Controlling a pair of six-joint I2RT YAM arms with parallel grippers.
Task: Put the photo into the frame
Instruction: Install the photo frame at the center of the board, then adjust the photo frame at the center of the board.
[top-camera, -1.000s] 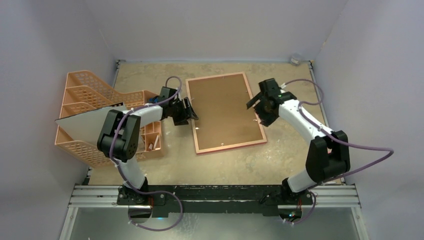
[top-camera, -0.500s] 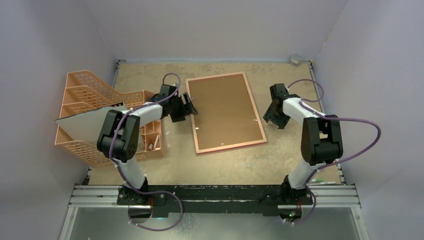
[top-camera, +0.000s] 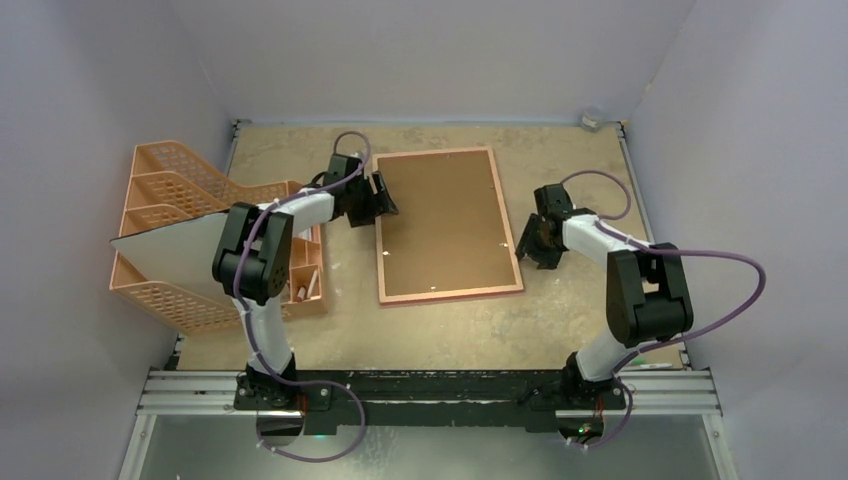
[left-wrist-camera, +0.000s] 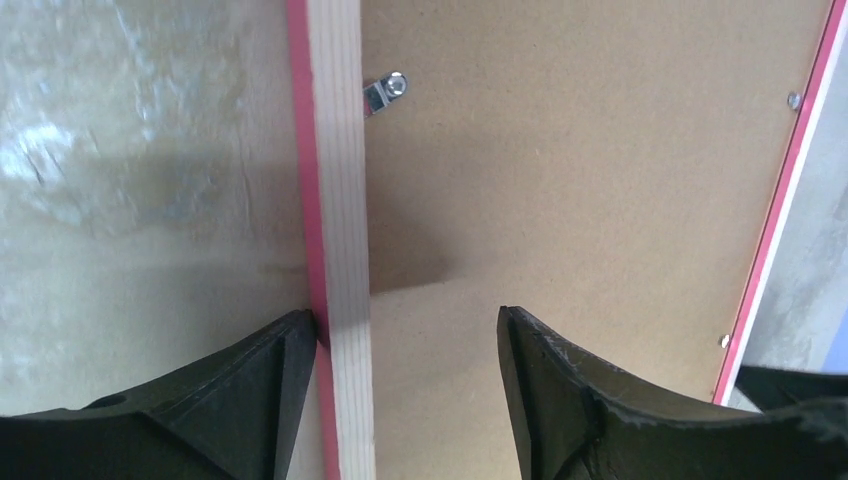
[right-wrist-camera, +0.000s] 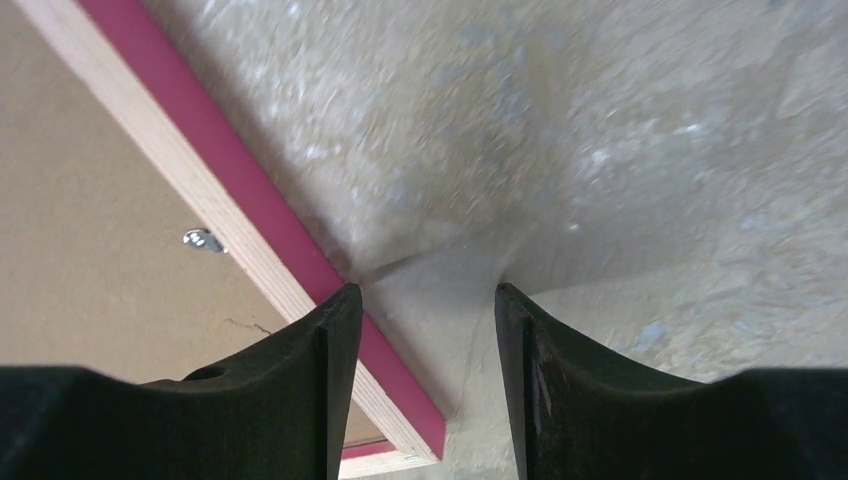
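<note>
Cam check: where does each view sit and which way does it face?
Top: above and behind the bases, facing down at the table; shows both arms, frame, organiser.
Left wrist: on the left arm, facing down at the frame's left rail; left tool open astride it.
Right wrist: on the right arm, facing down at the frame's right rail and table; right tool open.
Shared: the frame, back up.

frame (top-camera: 446, 226) in the centre, organiser (top-camera: 168, 196) left, left hand (top-camera: 382, 198) and right hand (top-camera: 523, 243) flanking
</note>
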